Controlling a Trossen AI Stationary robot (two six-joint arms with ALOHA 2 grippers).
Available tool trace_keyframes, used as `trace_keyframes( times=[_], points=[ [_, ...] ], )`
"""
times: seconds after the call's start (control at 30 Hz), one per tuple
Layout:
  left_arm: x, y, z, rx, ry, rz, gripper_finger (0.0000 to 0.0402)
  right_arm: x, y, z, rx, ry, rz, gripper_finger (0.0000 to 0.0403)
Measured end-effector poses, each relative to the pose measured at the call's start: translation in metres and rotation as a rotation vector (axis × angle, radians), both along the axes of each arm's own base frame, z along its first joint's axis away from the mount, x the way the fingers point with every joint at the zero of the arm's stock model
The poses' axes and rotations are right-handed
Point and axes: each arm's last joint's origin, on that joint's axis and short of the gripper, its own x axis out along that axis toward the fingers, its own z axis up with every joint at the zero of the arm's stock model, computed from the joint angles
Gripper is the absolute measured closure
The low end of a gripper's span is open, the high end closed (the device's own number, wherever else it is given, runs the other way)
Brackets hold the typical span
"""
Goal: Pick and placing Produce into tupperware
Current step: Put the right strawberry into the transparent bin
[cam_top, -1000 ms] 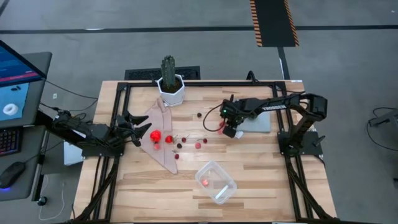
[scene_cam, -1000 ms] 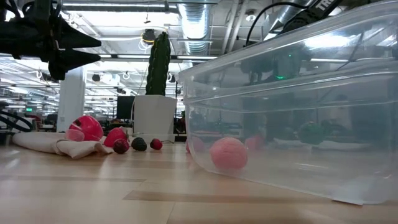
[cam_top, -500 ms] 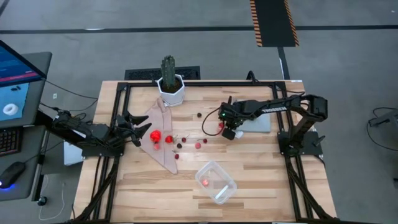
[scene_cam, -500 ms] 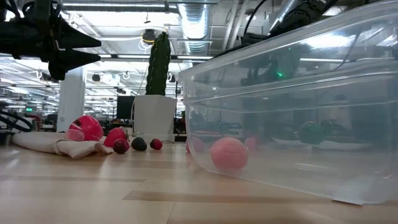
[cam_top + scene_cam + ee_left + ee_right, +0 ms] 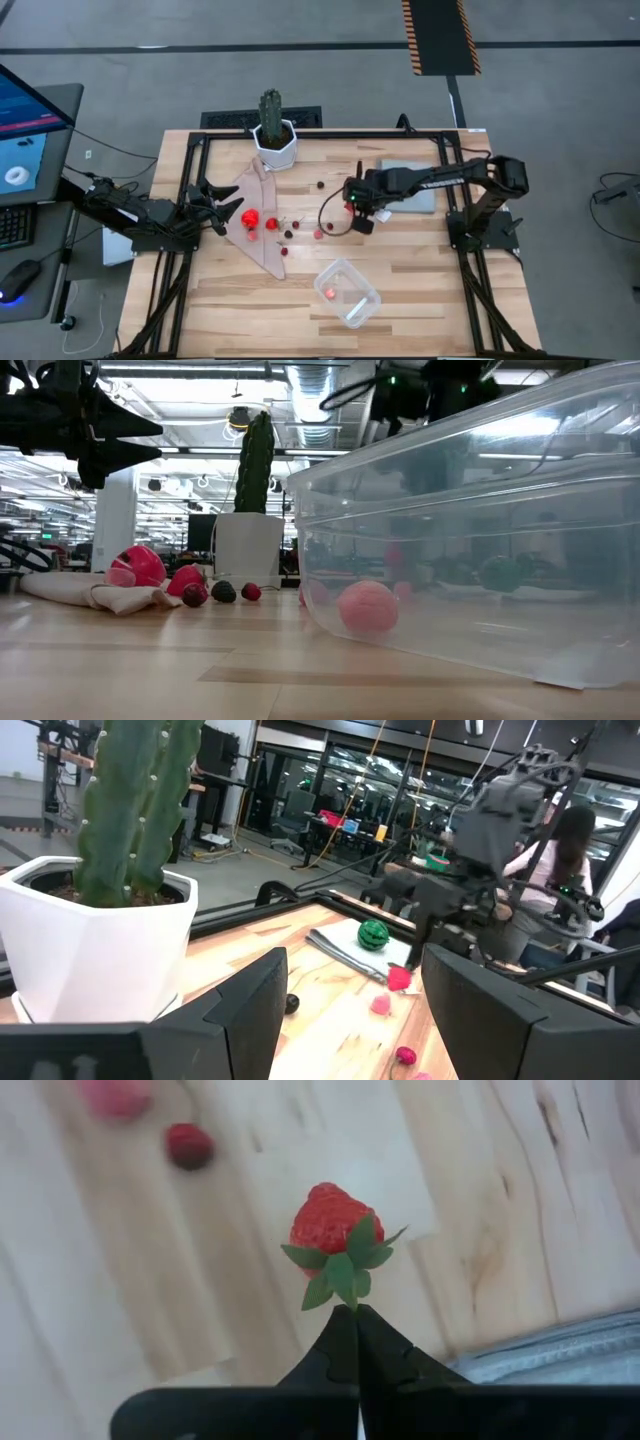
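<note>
Strawberry (image 5: 333, 1228) pinched by right claw (image 5: 355, 1320) (above open tabletop (image 5: 420, 260)).

Grey concrete floor (image 5: 300, 40), hazard-striped panel (image 5: 440, 35) beyond the table's far edge, monitor (image 5: 25, 125) left, ceiling ducting (image 5: 310, 390) overhead

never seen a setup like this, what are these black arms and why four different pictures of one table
Two robot arms work at a wooden table. One picture looks straight down, one sits at tabletop height, and one comes from each arm's wrist. The right gripper is shut on the leaves of a toy strawberry, held above the table. The left gripper waits open at the left edge. More toy produce lies mid-table, beside a potted cactus. A clear tupperware already holds one red piece.
</note>
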Motion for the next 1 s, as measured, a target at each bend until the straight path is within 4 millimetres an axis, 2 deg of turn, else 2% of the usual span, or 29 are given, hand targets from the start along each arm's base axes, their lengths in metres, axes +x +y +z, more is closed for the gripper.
trace_keyframes(
  times=[0.3, 0.43, 0.63, 0.8, 1.0],
  points=[
    [0.000, 0.000, 0.000, 0.000, 0.000, 0.000, 0.0180, 0.007, 0.064, 0.031, -0.015, -0.048, 0.070, 0.0393],
    [0.000, 0.000, 0.000, 0.000, 0.000, 0.000, 0.0180, 0.005, 0.098, 0.046, -0.028, -0.091, 0.079, 0.0393],
    [0.000, 0.000, 0.000, 0.000, 0.001, 0.000, 0.0180, -0.003, 0.144, 0.057, 0.024, -0.166, 0.089, 0.0391],
    [0.000, 0.000, -0.001, 0.003, 0.007, -0.001, 0.0180, -0.012, 0.171, 0.052, 0.059, -0.172, 0.056, 0.0391],
    [0.000, 0.000, -0.001, 0.004, 0.010, -0.001, 0.0180, -0.008, 0.189, 0.025, 0.044, -0.101, 0.045, 0.0390]
  ],
)
